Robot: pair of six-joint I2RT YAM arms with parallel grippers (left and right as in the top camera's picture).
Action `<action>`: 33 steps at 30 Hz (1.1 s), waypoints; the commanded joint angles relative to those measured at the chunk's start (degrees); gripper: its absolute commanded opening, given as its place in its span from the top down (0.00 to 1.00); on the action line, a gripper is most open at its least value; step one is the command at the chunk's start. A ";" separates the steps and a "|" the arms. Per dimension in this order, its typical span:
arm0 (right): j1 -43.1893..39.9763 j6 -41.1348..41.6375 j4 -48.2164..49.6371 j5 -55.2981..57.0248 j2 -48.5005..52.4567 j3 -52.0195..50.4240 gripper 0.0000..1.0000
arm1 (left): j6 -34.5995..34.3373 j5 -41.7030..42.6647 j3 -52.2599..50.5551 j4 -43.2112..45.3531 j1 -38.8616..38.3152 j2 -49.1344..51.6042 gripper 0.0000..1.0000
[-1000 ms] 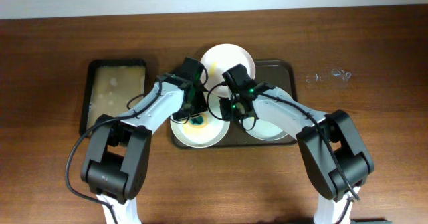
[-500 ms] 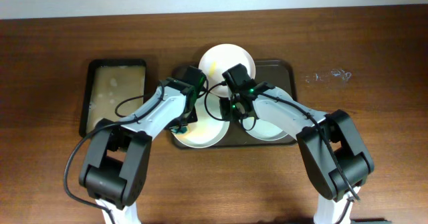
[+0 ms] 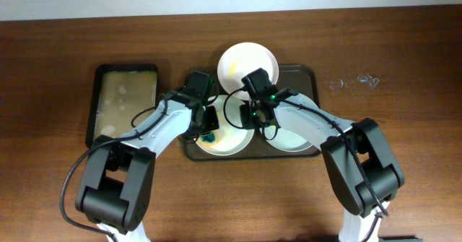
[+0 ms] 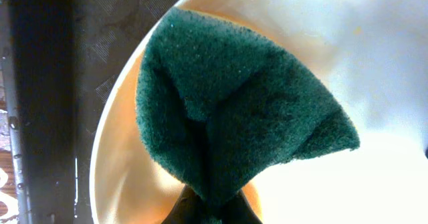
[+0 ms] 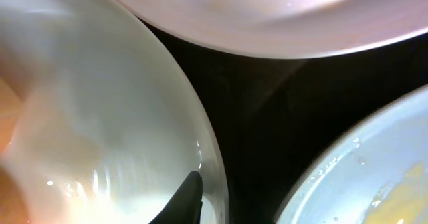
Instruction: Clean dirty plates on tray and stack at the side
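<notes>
Our left gripper point(image 3: 207, 126) is pinching a folded dark green scouring sponge point(image 4: 234, 110) over the round white plate point(image 3: 227, 147) beneath its fingers, on the dark brown rectangular tray point(image 3: 307, 76). Our right gripper point(image 3: 250, 118) is hovering at that plate's rim, and we cannot tell its grip.

Even above, harsh up close

From overhead we see the surface point(image 3: 426, 126) evenly lit and sharp, with only faint shadows. At the left wrist the plate point(image 4: 374, 117) blows out white beside a crisp sponge point(image 4: 227, 110). At the right wrist glare streaks the blurred nearest plate point(image 5: 87, 137) and the tray point(image 5: 267, 117) falls nearly black.
</notes>
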 commanded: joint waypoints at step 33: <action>-0.04 -0.52 -0.04 0.31 0.72 -0.24 0.96 | -0.59 -22.40 -5.07 0.48 2.03 -11.76 1.00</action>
